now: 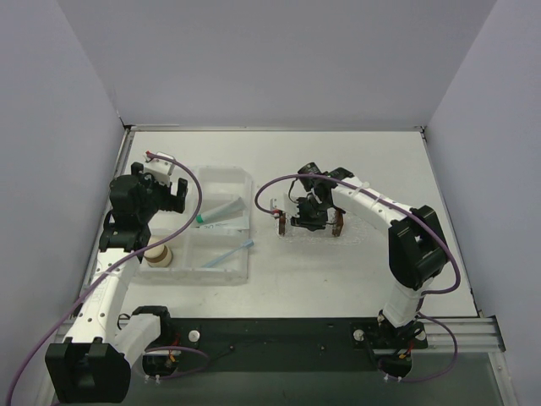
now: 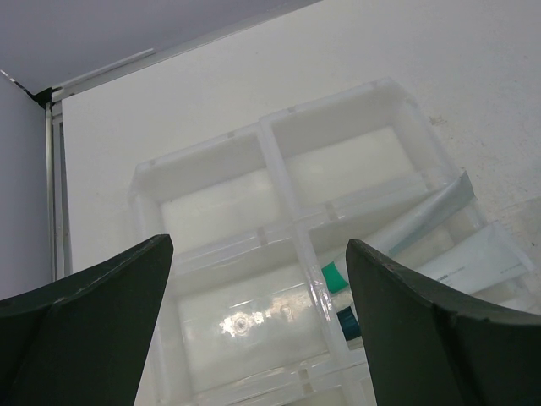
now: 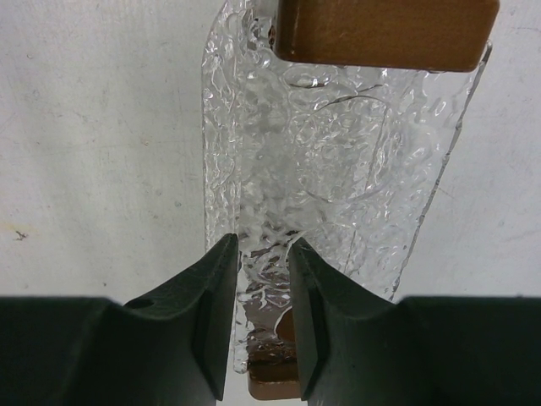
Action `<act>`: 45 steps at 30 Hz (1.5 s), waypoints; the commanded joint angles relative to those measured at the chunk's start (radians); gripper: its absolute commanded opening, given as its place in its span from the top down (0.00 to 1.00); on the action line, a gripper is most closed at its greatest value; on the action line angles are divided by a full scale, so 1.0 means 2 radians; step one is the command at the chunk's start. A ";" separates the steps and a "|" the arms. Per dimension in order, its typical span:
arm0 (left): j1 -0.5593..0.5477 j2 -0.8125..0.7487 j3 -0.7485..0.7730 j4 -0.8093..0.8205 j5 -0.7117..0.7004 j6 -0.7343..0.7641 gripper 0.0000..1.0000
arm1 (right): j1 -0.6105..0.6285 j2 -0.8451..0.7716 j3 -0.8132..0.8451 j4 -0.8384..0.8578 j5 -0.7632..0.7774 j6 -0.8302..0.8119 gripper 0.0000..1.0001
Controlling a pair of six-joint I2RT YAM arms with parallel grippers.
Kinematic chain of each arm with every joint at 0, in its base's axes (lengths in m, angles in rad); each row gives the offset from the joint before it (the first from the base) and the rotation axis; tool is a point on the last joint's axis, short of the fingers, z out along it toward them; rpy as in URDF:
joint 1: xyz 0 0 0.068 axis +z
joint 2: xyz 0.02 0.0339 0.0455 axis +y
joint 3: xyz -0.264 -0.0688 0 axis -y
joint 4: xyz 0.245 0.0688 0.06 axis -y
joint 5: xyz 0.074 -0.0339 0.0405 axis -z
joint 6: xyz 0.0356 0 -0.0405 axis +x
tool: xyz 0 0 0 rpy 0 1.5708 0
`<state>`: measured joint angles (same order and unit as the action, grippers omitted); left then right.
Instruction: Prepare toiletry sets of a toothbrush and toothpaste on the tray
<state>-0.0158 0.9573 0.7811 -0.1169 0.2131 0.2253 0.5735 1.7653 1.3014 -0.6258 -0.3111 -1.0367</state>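
Note:
The tray (image 3: 338,152) is clear and bumpy, with a brown wooden end (image 3: 385,32) at each side. It lies on the table right of centre (image 1: 322,236). My right gripper (image 3: 262,245) is partly open at its long rim and reaches down over it (image 1: 308,220). A grey-white toothpaste tube (image 1: 221,211) with a green cap (image 2: 334,275) lies in the compartment box. A second tube (image 2: 473,258) with a dark teal cap lies beside it. The light-blue toothbrush (image 1: 228,254) lies in the box's near compartment. My left gripper (image 2: 258,245) hangs open above the box's left side (image 1: 173,196), holding nothing.
The clear compartment box (image 1: 245,182) stands left of centre. A round beige jar (image 1: 158,255) sits at its near left corner, under the left arm. Grey walls close off the table on the left, the back and the right.

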 commanded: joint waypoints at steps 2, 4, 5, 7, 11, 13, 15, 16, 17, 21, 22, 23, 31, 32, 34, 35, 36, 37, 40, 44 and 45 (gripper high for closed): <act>0.003 -0.008 0.000 0.022 0.002 0.004 0.05 | 0.008 -0.001 0.003 -0.011 0.009 0.008 0.73; 0.003 -0.009 -0.001 0.022 0.003 0.005 0.05 | 0.009 -0.001 0.006 -0.012 0.011 0.011 0.71; 0.003 -0.008 -0.001 0.023 0.003 0.005 0.05 | 0.009 -0.001 0.006 -0.012 0.011 0.011 0.69; 0.003 -0.010 -0.001 0.022 0.004 0.005 0.05 | 0.010 -0.001 0.009 -0.012 0.011 0.015 0.66; 0.003 -0.008 0.000 0.022 0.002 0.005 0.05 | 0.012 -0.001 0.014 -0.012 0.016 0.020 0.59; 0.003 -0.008 0.002 0.020 0.002 0.005 0.05 | 0.012 -0.003 0.015 -0.012 0.021 0.021 0.55; 0.003 -0.008 0.002 0.021 0.002 0.005 0.05 | 0.012 -0.005 0.017 -0.012 0.024 0.023 0.52; 0.003 -0.007 0.003 0.020 0.003 0.005 0.05 | 0.012 -0.007 0.018 -0.012 0.024 0.024 0.51; 0.003 -0.008 0.003 0.019 0.002 0.005 0.05 | 0.012 -0.009 0.020 -0.012 0.025 0.027 0.50; 0.003 -0.005 0.008 0.016 0.004 0.005 0.05 | 0.012 -0.021 0.030 -0.014 0.026 0.036 0.46; 0.003 -0.003 0.009 0.014 0.004 0.007 0.05 | 0.012 -0.024 0.033 -0.014 0.028 0.038 0.46; 0.003 -0.002 0.013 0.009 0.005 0.009 0.05 | 0.012 -0.026 0.036 -0.014 0.029 0.040 0.46; 0.005 0.001 0.052 -0.102 0.034 0.110 0.05 | 0.011 -0.063 0.056 -0.013 0.028 0.075 0.41; 0.019 -0.001 0.057 -0.138 0.052 0.123 0.05 | 0.011 -0.067 0.057 -0.012 0.028 0.082 0.40; 0.026 -0.002 0.073 -0.197 0.074 0.159 0.05 | 0.010 -0.080 0.061 -0.012 0.018 0.107 0.35; 0.033 -0.003 0.078 -0.212 0.094 0.167 0.05 | 0.010 -0.084 0.061 -0.012 0.013 0.116 0.33; 0.035 -0.002 0.081 -0.227 0.100 0.182 0.05 | 0.010 -0.089 0.060 -0.011 0.005 0.126 0.32; 0.037 -0.001 0.087 -0.256 0.107 0.190 0.05 | 0.011 -0.098 0.060 -0.010 -0.002 0.143 0.32; 0.045 0.004 0.098 -0.309 0.111 0.226 0.05 | 0.012 -0.116 0.056 -0.007 -0.013 0.168 0.31; 0.052 0.025 0.124 -0.392 0.097 0.262 0.05 | 0.015 -0.138 0.050 -0.006 -0.008 0.208 0.28; 0.057 0.031 0.129 -0.410 0.090 0.272 0.05 | 0.015 -0.143 0.046 -0.006 -0.006 0.212 0.27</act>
<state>0.0738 0.9840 0.9562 -0.7177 0.3786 0.6460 0.5915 1.5406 1.3911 -0.6235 -0.3042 -0.7143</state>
